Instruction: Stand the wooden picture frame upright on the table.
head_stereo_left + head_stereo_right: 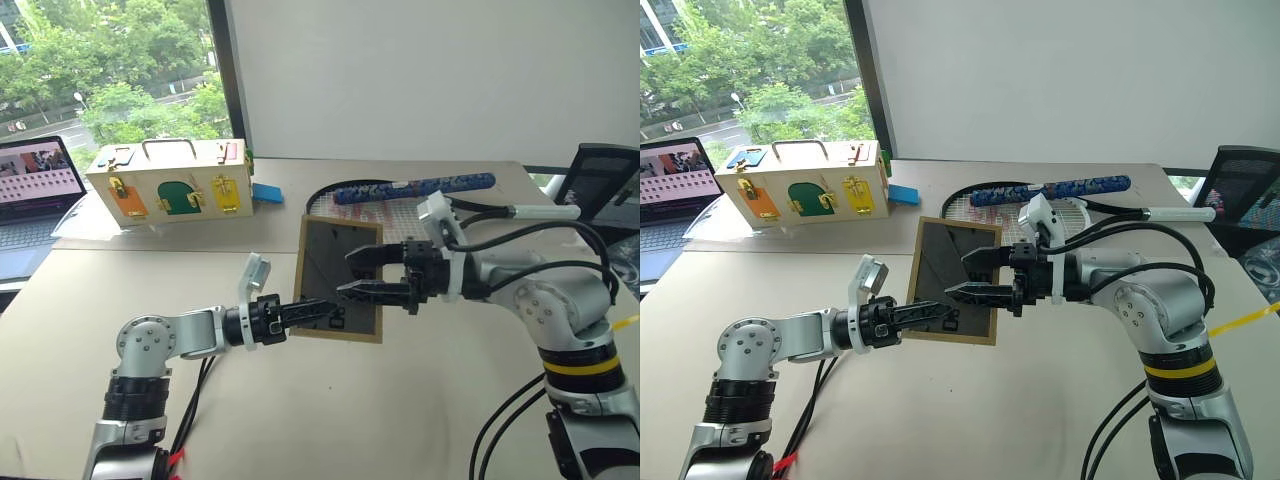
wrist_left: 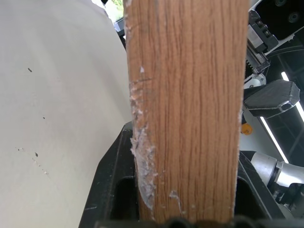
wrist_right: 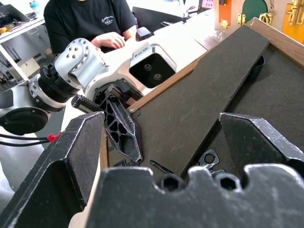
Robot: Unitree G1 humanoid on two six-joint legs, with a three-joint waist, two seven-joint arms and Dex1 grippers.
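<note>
The wooden picture frame [image 1: 335, 245] hangs over the middle of the table [image 1: 300, 420], with its dark grey back panel facing me. My left gripper [image 1: 300, 312] is shut on the frame's lower left edge. In the left wrist view the light-wood edge [image 2: 185, 104] stands between its fingers. My right gripper [image 1: 360, 275] is open right at the back panel, its jaws apart on either side of the fold-out stand [image 3: 204, 95]. Whether the frame's lower edge touches the table I cannot tell.
A cream box [image 1: 170, 180] with coloured doors stands at the back left, next to a laptop [image 1: 35, 180]. A badminton racket [image 1: 410, 190] lies behind the frame. A black chair [image 1: 600, 175] is at the far right. A person in a black shirt [image 3: 90, 19] sits nearby.
</note>
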